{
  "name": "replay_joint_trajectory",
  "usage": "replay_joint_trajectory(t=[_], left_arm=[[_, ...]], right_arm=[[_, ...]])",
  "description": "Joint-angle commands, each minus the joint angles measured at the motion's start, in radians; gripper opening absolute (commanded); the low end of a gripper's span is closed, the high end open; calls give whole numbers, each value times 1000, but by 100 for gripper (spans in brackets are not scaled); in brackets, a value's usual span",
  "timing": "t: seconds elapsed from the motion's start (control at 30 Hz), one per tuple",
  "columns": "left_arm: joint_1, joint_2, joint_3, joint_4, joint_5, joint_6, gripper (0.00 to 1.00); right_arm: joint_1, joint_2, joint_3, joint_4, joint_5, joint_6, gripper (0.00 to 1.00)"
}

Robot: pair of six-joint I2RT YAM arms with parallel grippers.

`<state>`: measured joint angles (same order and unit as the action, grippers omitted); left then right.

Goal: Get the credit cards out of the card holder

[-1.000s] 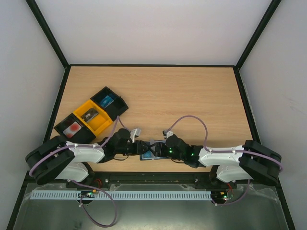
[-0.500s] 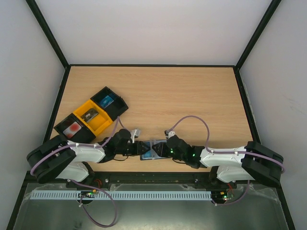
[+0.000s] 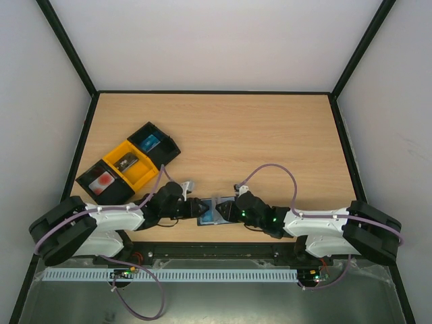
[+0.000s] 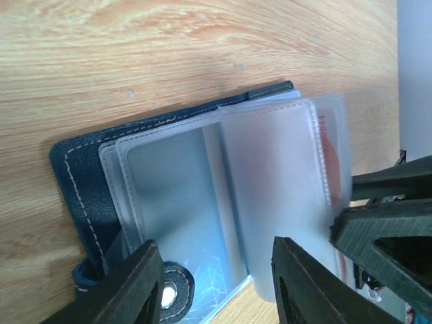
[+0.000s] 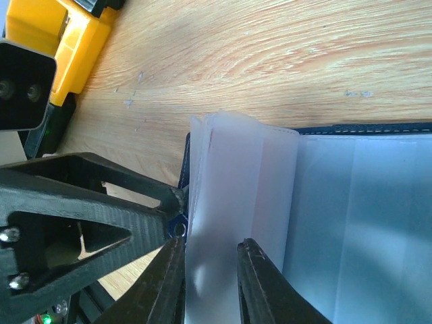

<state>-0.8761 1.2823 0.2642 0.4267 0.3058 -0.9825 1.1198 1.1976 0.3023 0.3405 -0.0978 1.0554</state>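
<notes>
Card holder: a small dark navy folding wallet with pale stitching (image 3: pixel 210 214) is laid open on the light wooden table (image 3: pixel 270 135), near its front edge, between the two grippers.
Sleeves: a stack of frosted sleeves (image 4: pixel 270 189) of clear plastic is seen fanned out from the wallet's spine; some leaves are lifted off the cover.
Credit cards: a pinkish-red plastic card (image 4: pixel 325 152) is made out through the outer leaf, and a light blue card with fine white lines (image 4: pixel 223 300) is seen at the lower edge by the snap tab. Both are held inside the sleeves.
Left gripper: the black two-finger gripper of the left arm (image 3: pixel 197 207) is set at the wallet's tab side. Its fingers (image 4: pixel 145 283) are spread wide, with the sleeve edge and the blue card between them. Nothing is seen clamped, and whether the wallet is pressed down cannot be told.
Right gripper: the matching gripper of the right arm (image 3: pixel 225 210) is brought in from the opposite side. Its fingers (image 5: pixel 260 283) are drawn close together, and a bunch of the frosted sleeves is pinched between them.
Trays: a row of open boxes, black (image 3: pixel 154 143), yellow (image 3: pixel 128 165) and black (image 3: pixel 101 182), is placed well apart from the wallet, towards the left edge.
</notes>
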Motion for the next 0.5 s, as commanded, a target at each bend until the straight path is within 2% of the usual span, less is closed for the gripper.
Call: replay_joint_trajectory(t=[0.0, 0.1, 0.23, 0.47], left_arm=[[-3, -47, 28, -25, -14, 0, 51], [-4, -54, 55, -22, -6, 8, 56], [-4, -19, 130, -55, -3, 57, 57], [-4, 54, 227, -55, -1, 74, 44]], right_arm=[[5, -9, -15, -17, 32, 5, 21], [5, -1, -18, -10, 26, 6, 21], [5, 2, -18, -6, 23, 6, 21], [5, -1, -17, -9, 21, 5, 21]])
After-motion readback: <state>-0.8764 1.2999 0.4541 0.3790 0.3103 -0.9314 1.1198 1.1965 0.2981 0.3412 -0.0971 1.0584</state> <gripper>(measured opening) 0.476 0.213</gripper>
